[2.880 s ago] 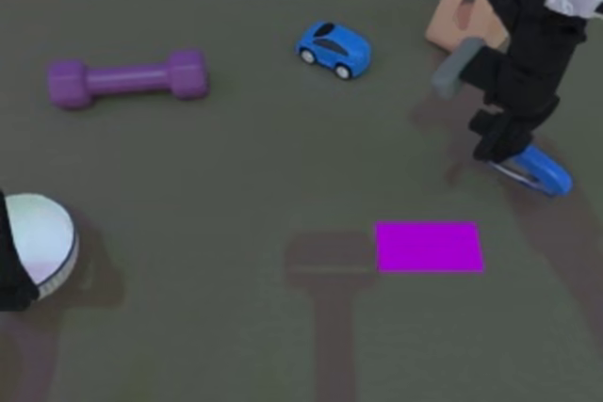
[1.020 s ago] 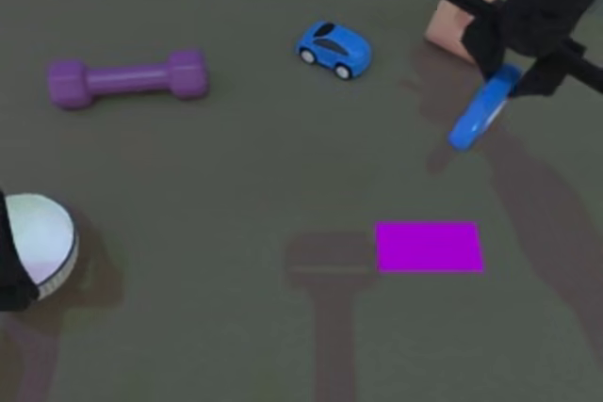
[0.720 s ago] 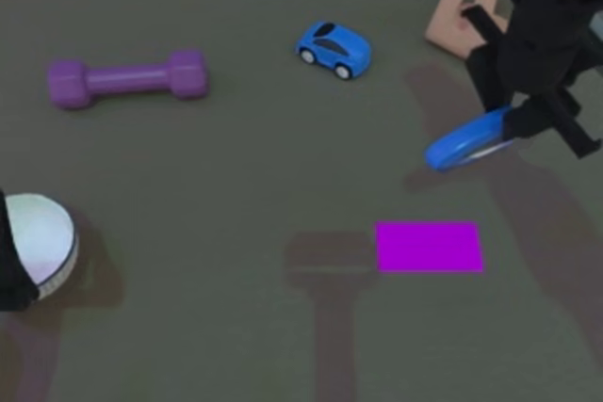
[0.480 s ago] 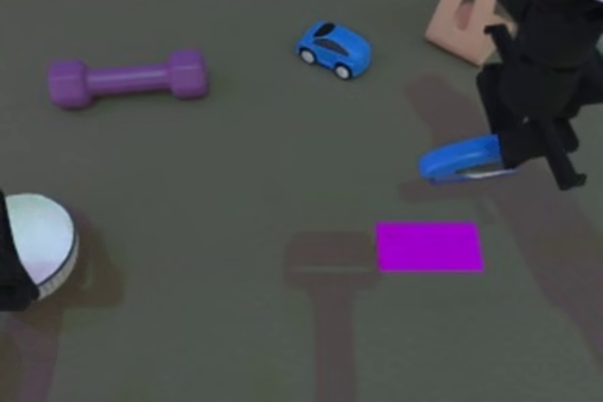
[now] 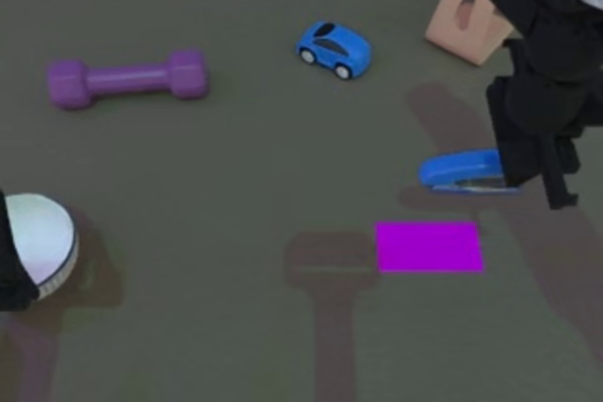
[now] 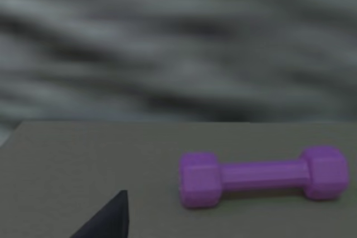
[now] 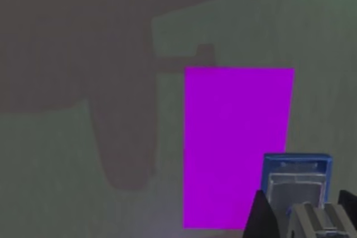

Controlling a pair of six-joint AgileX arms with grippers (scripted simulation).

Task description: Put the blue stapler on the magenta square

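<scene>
Our right gripper is clenched on one end of the blue stapler, holding it flat and sideways near the tabletop's right edge, just behind the magenta square, so it can go down there.

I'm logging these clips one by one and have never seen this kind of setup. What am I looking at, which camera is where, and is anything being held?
It is a simulated pair of AgileX arms at a table. One picture looks down from above; the other two come from cameras on each wrist. The right end effector, at the table's right, is shut on the blue stapler, carrying it just beyond the magenta square, not on it. The right wrist view shows the stapler's end in front of that square. The left end effector sits parked at the left edge. Also on the table: a purple dumbbell, a blue toy car and a tan block.
</scene>
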